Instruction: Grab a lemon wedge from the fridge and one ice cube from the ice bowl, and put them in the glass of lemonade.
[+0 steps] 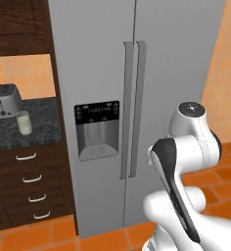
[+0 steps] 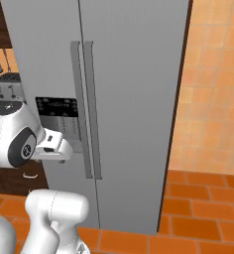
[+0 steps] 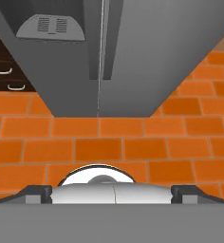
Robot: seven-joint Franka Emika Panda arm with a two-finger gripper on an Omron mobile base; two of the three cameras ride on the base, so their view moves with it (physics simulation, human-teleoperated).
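In the left base view the fridge [image 1: 137, 98] fills the middle with both doors shut, its two long vertical handles [image 1: 133, 110] side by side at the centre seam and the black-panelled dispenser [image 1: 97, 130] on the left door. The glass of lemonade [image 1: 24, 122] stands on the dark counter [image 1: 41, 128] to the fridge's left, close to the counter's front edge and just in front of the toaster [image 1: 4, 101]. The arm [image 1: 186, 162] rises folded at the lower right, its wrist up in front of the right door. The lemon wedge cannot be seen, presumably behind the shut doors. In the right base view the fridge [image 2: 124, 99] again stands shut; the arm's upper link [image 2: 15, 136] sits at the left and the wrist reaches toward the dispenser [image 2: 57, 106], left of the handles [image 2: 88, 109]. In the hand view the camera looks down along the fridge's front [image 3: 147, 52] to the orange tiled floor [image 3: 123, 147], with the handles' lower ends [image 3: 102, 47] above. The gripper [image 3: 112, 192] is spread wide with nothing between its tips. The coming move likely turns on a door handle: the handles lie ahead of the gripper, long axis vertical, so the gripper would need to come level with one and span it sideways.
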